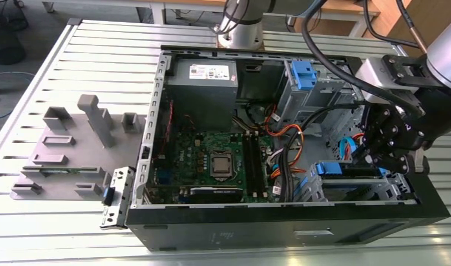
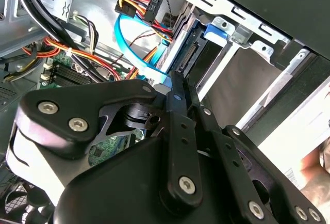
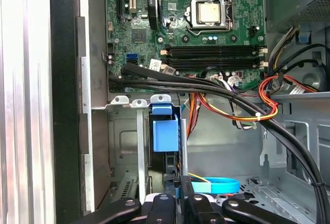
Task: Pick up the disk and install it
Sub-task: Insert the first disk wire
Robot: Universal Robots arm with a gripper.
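disk seated in computer case drive bay, end effector pinching its edge, motherboard beside

Silver-grey arm; thick black cables; hand matte black, flat linkage bars, silver screw heads.

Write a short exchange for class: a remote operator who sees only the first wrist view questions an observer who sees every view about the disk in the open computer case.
Operator: I see the disk's blue tab in a bay. Where is the arm?
Observer: In the exterior view, the gripper hangs at the case's corner on the exterior view's right, close above the disk.
Operator: Anything outside the case?
Observer: A grey fixture tray lies beside it, on the exterior view's left.
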